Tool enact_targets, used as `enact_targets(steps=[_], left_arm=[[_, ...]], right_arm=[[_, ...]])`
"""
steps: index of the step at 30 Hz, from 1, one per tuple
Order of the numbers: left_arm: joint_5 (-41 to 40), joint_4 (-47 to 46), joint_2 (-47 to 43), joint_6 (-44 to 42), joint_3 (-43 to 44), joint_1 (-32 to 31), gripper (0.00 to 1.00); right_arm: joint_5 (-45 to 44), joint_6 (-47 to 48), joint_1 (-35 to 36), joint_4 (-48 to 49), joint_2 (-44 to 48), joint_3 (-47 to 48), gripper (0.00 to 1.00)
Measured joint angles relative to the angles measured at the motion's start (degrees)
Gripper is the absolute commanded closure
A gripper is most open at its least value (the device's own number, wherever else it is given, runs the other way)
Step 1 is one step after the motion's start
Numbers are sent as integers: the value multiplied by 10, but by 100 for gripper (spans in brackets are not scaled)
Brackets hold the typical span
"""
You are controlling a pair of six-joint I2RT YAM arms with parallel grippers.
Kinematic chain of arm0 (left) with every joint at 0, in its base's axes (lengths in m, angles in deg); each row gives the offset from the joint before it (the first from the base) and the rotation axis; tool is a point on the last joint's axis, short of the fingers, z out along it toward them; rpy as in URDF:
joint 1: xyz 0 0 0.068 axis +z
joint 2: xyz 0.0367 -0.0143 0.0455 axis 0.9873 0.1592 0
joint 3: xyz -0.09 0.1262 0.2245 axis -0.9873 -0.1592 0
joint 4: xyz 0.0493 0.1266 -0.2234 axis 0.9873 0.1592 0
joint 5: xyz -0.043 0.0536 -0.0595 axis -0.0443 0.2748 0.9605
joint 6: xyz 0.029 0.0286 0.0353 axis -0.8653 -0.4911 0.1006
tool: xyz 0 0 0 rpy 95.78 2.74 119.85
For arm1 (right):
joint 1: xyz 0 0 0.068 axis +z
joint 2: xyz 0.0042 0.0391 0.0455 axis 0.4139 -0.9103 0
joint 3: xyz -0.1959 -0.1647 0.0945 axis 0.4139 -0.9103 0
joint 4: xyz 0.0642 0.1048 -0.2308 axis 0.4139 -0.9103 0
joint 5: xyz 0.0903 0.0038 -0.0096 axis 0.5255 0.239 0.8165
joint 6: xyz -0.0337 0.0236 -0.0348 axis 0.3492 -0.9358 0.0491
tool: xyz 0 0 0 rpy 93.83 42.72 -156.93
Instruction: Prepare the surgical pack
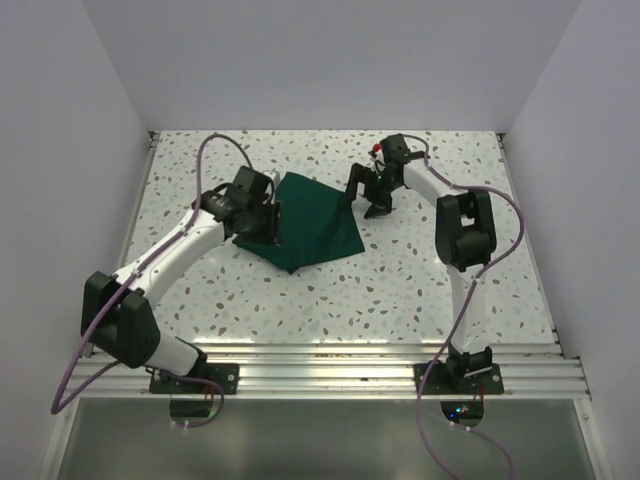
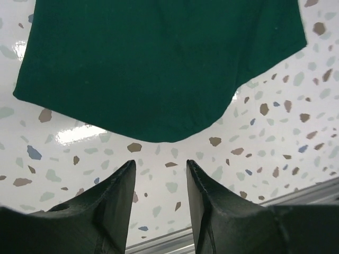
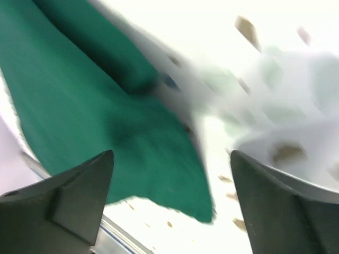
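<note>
- Surgical pack (image 1: pixel 318 222): a dark green cloth drape, folded to a rough four-sided shape, lying flat on the table (image 1: pixel 420 290) left of centre in the far half.
- Pack edges: one corner points toward the far wall and another toward the near rail (image 1: pixel 330 365). In the left wrist view the nearest corner is rounded and lies flat on the surface.
- Left gripper (image 2: pixel 160 164): at the left edge of the pack, partly open. Only speckled table shows between its fingers, which hold nothing. The cloth corner lies just beyond the fingertips, apart from them.
- Right gripper (image 3: pixel 171 153): just beside the upper right edge of the pack, spread wide and empty. This view is blurred, and the green cloth lies above and to the left of the fingers.
- Boundaries: white walls (image 1: pixel 60 150) close the table on the left, right and far sides, and the ribbed metal rail runs along the near edge.
- Open surface: speckled table shows between the pack and the rail, and across the right half beneath the right arm.
</note>
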Motion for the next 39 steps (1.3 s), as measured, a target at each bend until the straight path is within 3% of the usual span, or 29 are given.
enact_targets(steps=[4, 10, 15, 25, 39], left_arm=[[-77, 11, 84, 4, 49, -71, 47], [-188, 45, 217, 5, 132, -177, 45], [-270, 76, 297, 9, 200, -226, 43], [-376, 104, 346, 9, 206, -240, 44], [-382, 100, 377, -3, 227, -240, 45]], right_arm=[[-23, 19, -18, -13, 70, -99, 1], [-36, 43, -42, -17, 253, -297, 1], [-31, 48, -51, -9, 364, -393, 1], [-26, 52, -55, 7, 410, -472, 1], [-14, 48, -55, 33, 411, -487, 1]])
